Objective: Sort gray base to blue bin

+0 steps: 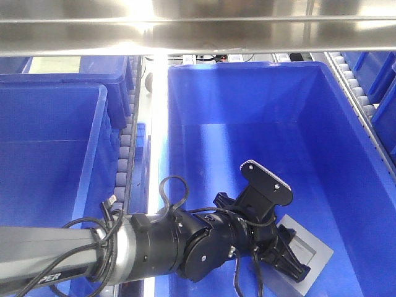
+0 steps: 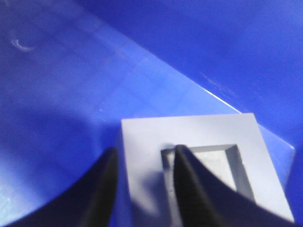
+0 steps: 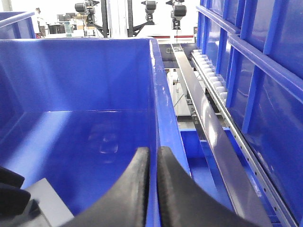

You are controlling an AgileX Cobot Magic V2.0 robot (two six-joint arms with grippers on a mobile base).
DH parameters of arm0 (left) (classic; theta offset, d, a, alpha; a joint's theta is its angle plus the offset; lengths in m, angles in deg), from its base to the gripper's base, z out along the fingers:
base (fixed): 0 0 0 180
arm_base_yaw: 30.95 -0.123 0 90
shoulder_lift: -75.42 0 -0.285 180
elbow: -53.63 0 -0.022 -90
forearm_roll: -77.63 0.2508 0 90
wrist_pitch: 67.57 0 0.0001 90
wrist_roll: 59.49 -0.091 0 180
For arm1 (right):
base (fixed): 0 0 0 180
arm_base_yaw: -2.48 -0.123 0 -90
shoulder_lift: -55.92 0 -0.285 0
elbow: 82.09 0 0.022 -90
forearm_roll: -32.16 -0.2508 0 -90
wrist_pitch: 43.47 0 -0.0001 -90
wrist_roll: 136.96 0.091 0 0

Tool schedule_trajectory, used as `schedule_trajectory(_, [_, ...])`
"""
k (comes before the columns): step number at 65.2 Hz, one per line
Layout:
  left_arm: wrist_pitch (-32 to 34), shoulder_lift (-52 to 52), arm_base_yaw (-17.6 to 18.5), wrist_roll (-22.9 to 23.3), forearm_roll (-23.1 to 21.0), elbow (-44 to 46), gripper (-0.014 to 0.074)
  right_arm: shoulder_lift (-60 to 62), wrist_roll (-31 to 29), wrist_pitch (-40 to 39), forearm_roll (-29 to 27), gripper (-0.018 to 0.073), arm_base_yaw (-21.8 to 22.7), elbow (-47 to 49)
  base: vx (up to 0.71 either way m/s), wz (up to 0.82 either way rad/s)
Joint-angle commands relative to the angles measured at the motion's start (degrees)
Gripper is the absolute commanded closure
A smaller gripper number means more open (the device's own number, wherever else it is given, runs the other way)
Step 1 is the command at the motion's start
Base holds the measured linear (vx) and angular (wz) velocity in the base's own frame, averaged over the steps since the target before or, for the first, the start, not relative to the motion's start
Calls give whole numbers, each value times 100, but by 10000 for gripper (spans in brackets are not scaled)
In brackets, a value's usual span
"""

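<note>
The gray base [image 1: 312, 250] lies flat on the floor of the blue bin [image 1: 247, 93], near its front right corner, with the recessed face up. My left gripper [image 1: 291, 260] reaches down into the bin onto it. In the left wrist view the gray base [image 2: 203, 132] fills the lower right. The left gripper [image 2: 146, 149] straddles its left border, one finger outside and one in the recess, with slim gaps on both sides. My right gripper [image 3: 152, 156] is shut and empty above the bin's right wall [image 3: 156, 94]. A corner of the gray base [image 3: 47, 203] shows there.
A second blue bin [image 1: 49, 136] stands to the left beyond a roller strip [image 1: 127, 154]. A shiny metal beam [image 1: 198, 31] crosses overhead. Roller rails [image 1: 359, 86] and blue racks [image 3: 265, 71] line the right side.
</note>
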Motion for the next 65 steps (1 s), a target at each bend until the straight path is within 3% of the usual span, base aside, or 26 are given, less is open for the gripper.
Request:
schedule_trajectory(1, [188,-399,33,31,-56,181,265,50,-38,-447,37,564,21,22,0,0])
schedule_trajectory(10, [-387,-705,33,31,-56,177,295,50,-38,-447,37,564,21,22,0,0])
schedule_trajectory(25, [-370,-1716,33,26,4,-440,605,50,-38,-447,37,564,21,22,0,0])
schedule_trajectory(53, [-259,-4755,12,37,205,-2601,603,50,-38,-447,37,564,21,22,0,0])
schedule_trajectory(65, [-296,-5883,-449,364,188,-3424,603,50,-38,-447,37,564,21,22,0,0])
